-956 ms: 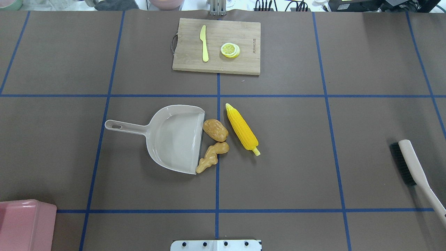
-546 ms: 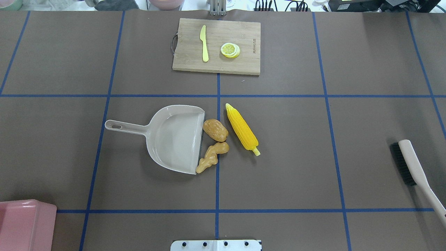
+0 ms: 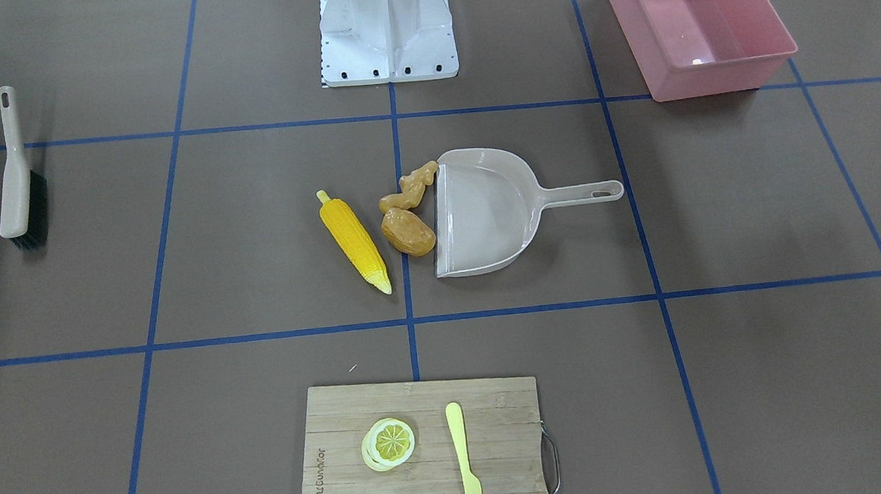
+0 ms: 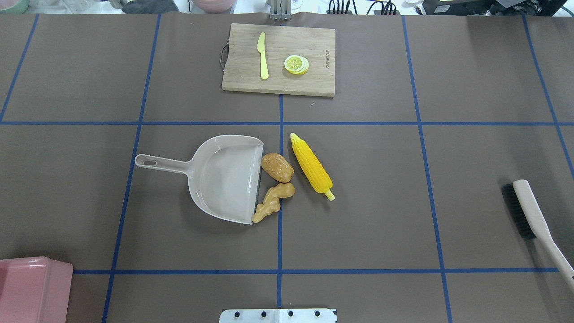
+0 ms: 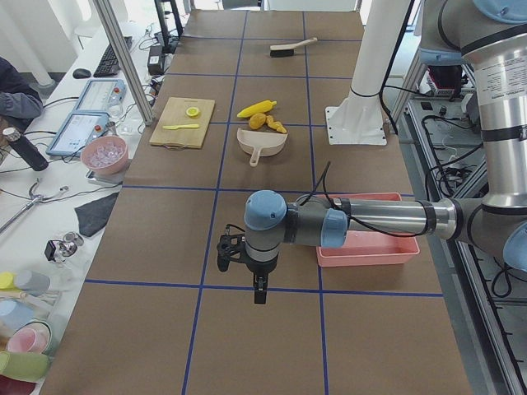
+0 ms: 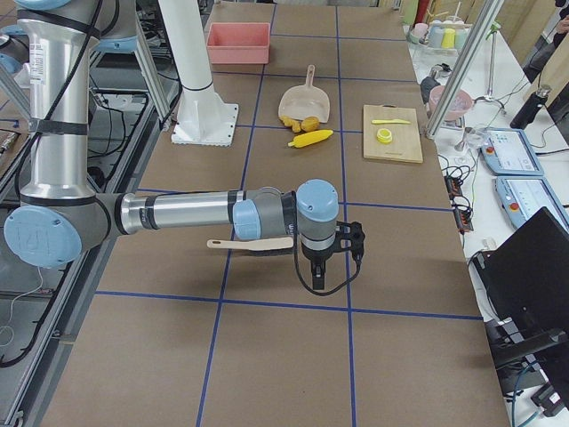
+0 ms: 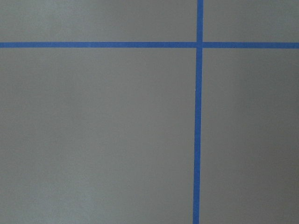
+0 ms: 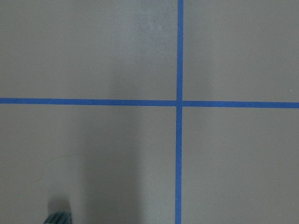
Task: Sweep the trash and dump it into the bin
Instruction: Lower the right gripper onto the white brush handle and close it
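The trash lies mid-table by the beige dustpan's (image 4: 224, 177) open lip: a yellow corn cob (image 4: 311, 167), a brown potato (image 4: 277, 167) and a tan ginger root (image 4: 272, 202) that touches the lip. The pink bin (image 3: 696, 20) stands empty near the robot's base on its left side, cut off at the overhead view's corner (image 4: 31, 287). My left gripper (image 5: 257, 288) shows only in the exterior left view, hanging beside the bin; whether it is open or shut I cannot tell. My right gripper (image 6: 320, 280) shows only in the exterior right view, just past the brush; I cannot tell its state.
A beige hand brush (image 4: 533, 220) with black bristles lies at the table's right side. A wooden cutting board (image 4: 278, 58) at the far edge carries a pale yellow knife (image 4: 263, 56) and a lemon slice (image 4: 296, 64). Both wrist views show brown table and blue tape lines, the right one also a bit of the brush's bristles.
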